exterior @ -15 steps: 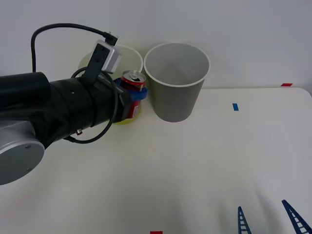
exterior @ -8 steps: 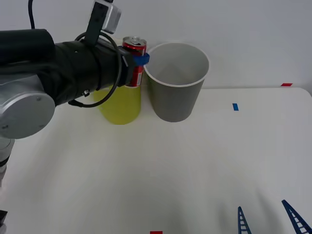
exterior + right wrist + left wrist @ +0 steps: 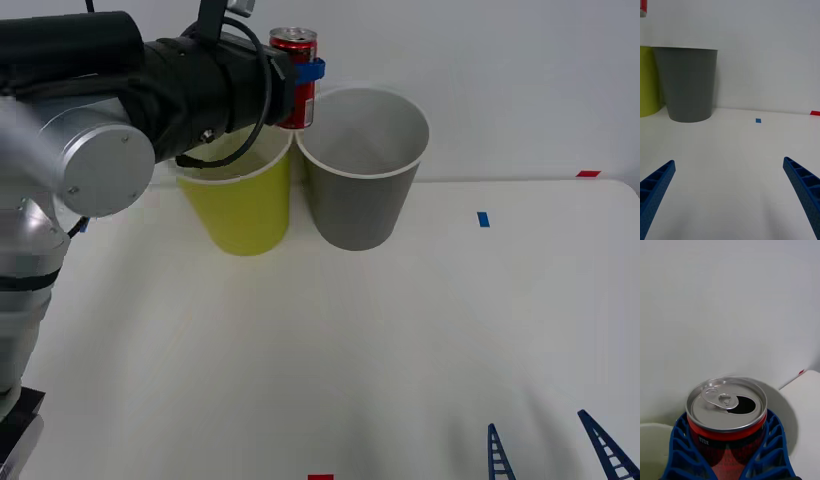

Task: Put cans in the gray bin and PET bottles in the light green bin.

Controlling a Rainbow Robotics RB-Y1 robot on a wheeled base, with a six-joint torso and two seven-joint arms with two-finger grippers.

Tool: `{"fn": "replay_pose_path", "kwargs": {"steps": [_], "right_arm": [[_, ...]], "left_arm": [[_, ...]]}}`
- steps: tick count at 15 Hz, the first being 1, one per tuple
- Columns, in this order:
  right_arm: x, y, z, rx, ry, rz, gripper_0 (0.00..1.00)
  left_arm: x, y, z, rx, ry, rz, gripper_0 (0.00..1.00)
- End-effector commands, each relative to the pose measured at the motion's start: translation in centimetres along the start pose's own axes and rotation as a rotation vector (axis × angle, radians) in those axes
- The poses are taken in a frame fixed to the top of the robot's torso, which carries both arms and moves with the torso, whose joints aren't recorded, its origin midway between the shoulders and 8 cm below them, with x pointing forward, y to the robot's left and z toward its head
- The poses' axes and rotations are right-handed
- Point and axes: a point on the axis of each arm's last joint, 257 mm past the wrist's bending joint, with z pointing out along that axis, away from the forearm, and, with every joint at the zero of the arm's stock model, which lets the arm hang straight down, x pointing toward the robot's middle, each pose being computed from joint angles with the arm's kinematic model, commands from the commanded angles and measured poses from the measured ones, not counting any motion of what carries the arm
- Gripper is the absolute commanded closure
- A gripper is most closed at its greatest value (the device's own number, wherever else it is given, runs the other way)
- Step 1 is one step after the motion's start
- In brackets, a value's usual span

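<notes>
Up it goes! The left tool (image 3: 300, 78), pinching the can (image 3: 294, 78), has climbed from beside the green bin (image 3: 245, 205) to the gray bin (image 3: 360, 180) rim (drop looks close); right tool (image 3: 730, 195) waits spread.

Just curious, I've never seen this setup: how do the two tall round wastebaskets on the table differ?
The gray bin is dark gray; the light green bin is yellow-green. The left gripper, holding the red can, hangs above their adjoining rims. Both are tapered, white-rimmed, upright, similar in size.
</notes>
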Motion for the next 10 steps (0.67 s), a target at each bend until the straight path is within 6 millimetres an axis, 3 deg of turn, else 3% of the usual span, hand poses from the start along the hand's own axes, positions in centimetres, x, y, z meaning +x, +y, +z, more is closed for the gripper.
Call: {"fn": "replay_pose_path", "kwargs": {"steps": [1, 4, 10], "right_arm": [[0.0, 0.0, 0.0, 0.0, 0.0, 0.0, 0.0], [0.0, 0.0, 0.0, 0.0, 0.0, 0.0, 0.0], [0.0, 0.0, 0.0, 0.0, 0.0, 0.0, 0.0]], "left_arm": [[-0.4, -0.5, 3.9, 0.018, -0.033, 0.013, 1.0], [-0.2, -1.7, 6.7, 0.042, -0.066, 0.017, 1.0], [0.5, -2.8, 9.7, 0.041, -0.124, -0.02, 1.0]]}}
